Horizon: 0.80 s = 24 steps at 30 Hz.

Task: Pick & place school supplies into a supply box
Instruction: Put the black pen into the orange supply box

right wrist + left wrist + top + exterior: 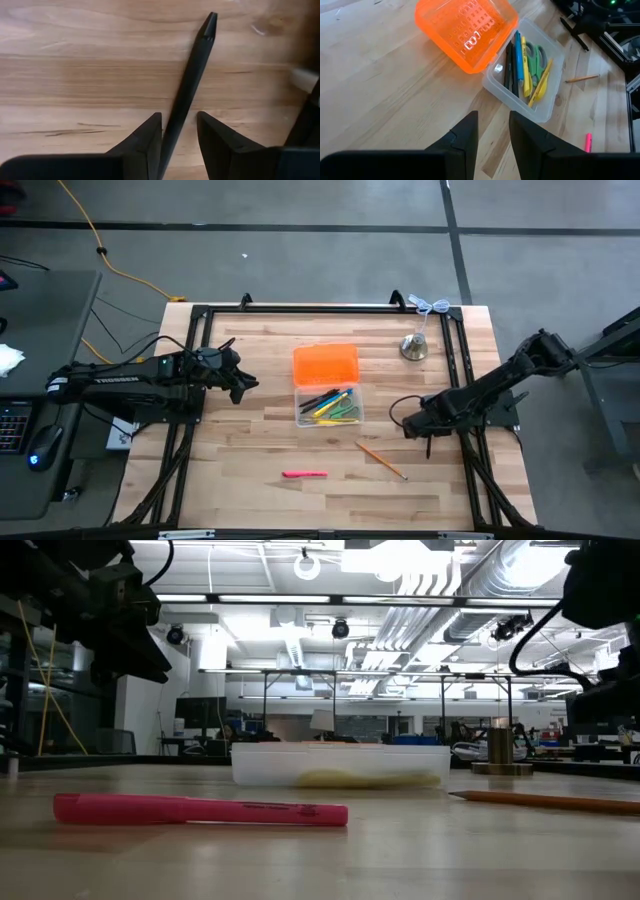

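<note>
One thin black pen [192,75] runs lengthwise between the right gripper's [179,131] apart fingers, pointing away from it.

One camera hangs overhead, looking straight down on the whole table [250,440] and both arms. A second sits at tabletop height on the near edge, facing level across the wood into the room beyond, with the pink marker [200,810] close to its lens. The left wrist camera looks down at an angle on the supply box [520,75], which the overhead and low cameras also take in. The right wrist camera sits very near the tabletop.
</note>
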Each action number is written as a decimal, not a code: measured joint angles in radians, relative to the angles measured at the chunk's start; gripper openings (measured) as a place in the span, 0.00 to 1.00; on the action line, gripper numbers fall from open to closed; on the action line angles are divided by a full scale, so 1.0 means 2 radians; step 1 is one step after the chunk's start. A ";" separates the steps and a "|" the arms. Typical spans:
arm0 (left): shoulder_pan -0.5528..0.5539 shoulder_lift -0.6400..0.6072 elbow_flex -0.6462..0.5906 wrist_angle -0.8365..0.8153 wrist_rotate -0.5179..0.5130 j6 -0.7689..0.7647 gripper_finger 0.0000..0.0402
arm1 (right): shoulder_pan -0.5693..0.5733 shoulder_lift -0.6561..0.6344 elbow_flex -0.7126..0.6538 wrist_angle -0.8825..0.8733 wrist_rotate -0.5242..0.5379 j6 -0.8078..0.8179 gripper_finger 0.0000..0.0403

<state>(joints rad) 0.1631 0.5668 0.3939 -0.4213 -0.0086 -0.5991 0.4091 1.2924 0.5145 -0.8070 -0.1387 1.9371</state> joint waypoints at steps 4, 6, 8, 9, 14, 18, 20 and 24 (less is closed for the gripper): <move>0.000 0.000 0.000 0.000 0.000 0.000 0.35 | -0.008 0.000 -0.014 0.015 -0.012 0.000 0.26; 0.000 0.000 0.000 0.000 0.000 0.000 0.35 | -0.013 -0.001 -0.018 0.019 -0.017 0.000 0.26; 0.000 0.000 0.000 0.000 0.000 0.000 0.35 | -0.017 -0.001 -0.022 0.022 -0.020 0.000 0.26; 0.000 0.000 0.000 0.000 0.000 0.000 0.35 | -0.019 -0.001 -0.023 0.023 -0.021 -0.001 0.26; 0.000 0.000 0.000 0.000 -0.001 0.000 0.35 | -0.030 -0.001 -0.024 0.024 -0.025 -0.004 0.25; 0.000 0.000 0.000 0.000 -0.001 0.000 0.35 | -0.037 0.000 -0.024 0.026 -0.026 -0.004 0.23; 0.000 0.000 0.000 0.000 -0.001 0.000 0.35 | -0.039 0.000 -0.025 0.030 -0.026 -0.002 0.20; 0.000 0.000 0.000 0.000 -0.001 0.000 0.35 | -0.040 0.000 -0.025 0.037 -0.024 -0.001 0.13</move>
<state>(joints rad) 0.1635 0.5671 0.3939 -0.4213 -0.0101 -0.5995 0.3286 1.2930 0.4644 -0.7338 -0.1875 1.9347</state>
